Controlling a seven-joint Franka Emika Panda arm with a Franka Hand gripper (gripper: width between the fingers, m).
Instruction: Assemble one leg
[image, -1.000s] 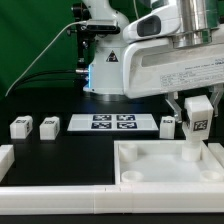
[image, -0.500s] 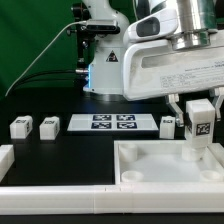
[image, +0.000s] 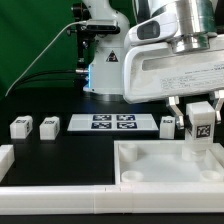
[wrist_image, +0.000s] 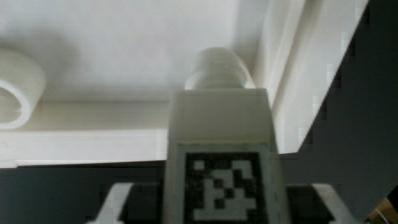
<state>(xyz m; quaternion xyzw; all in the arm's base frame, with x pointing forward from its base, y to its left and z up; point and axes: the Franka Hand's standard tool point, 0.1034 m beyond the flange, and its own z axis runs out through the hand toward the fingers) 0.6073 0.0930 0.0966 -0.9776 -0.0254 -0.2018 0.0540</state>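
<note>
the gripper (image: 199, 112) is closed on the leg (image: 201, 127). its fingers pinch the squarish tagged head from both sides, and the gap is only as wide as the leg itself. the leg hangs upright at the exterior view's right. its narrow end points down into the panel (image: 150, 160), at the far corner on that side, just beside the rim.

in the wrist view the leg (wrist_image: 221, 130) runs out to a rounded tip that sits very near the panel's wall (wrist_image: 306, 60). i cannot tell whether the tip is over a socket, in one, or resting on the floor beside it.

that is the main risk. if the tip is off centre, pressing down would jam it against the wall or a socket edge, and the leg would then tilt or slip in the pinch. a hard push could also slide the panel, if it is not held down.

if the tip is not seated, opening the fingers now would probably let the leg topple.

a spare leg (image: 168, 124) stands close to the gripper, toward the middle of the frame. a sideways correction could knock it.
</note>
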